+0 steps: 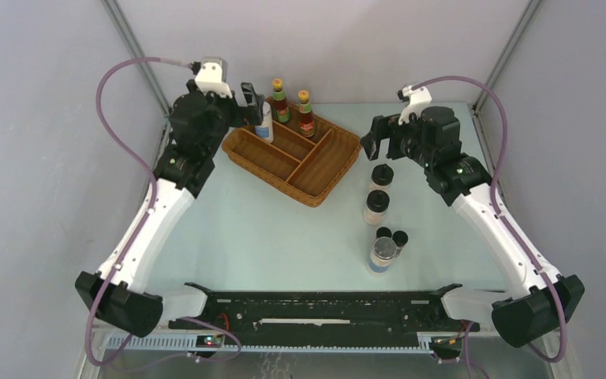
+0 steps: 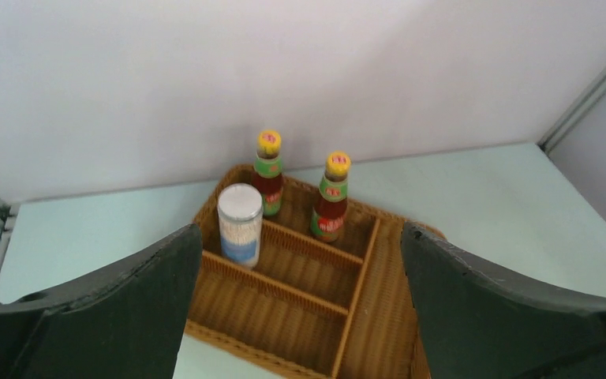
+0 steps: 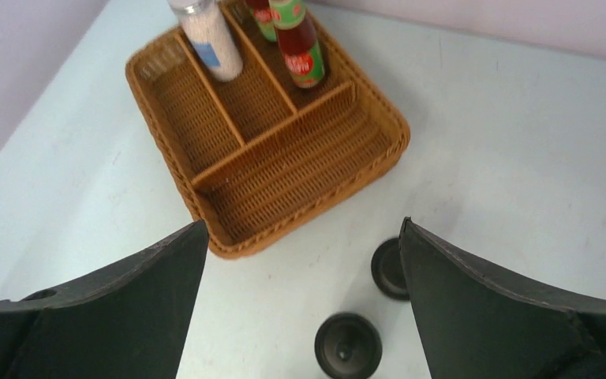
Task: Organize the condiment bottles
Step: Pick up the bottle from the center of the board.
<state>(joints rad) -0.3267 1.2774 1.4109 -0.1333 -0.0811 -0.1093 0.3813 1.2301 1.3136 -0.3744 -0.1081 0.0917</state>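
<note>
Two slim red-brown sauce bottles (image 1: 280,101) (image 1: 306,115) stand in the back compartment of the wicker tray (image 1: 327,170). One silver-lidded blue-labelled jar (image 1: 264,124) stands in the compartment beside them. My left gripper (image 1: 251,101) is open and empty, high in front of that jar (image 2: 240,225). My right gripper (image 1: 374,145) is open and empty above two black-capped shakers (image 1: 381,178) (image 1: 376,207) on the table right of the tray. Their caps (image 3: 349,345) (image 3: 390,268) show between my right fingers. Two dark vials (image 1: 383,234) (image 1: 400,238) and the second jar (image 1: 382,255) stand nearer the front.
The tray (image 2: 300,272) has three parallel compartments and one long cross compartment (image 3: 300,170); the front parallel one and the cross one hold nothing. Grey walls close the back and sides. A black rail (image 1: 323,308) runs along the near edge.
</note>
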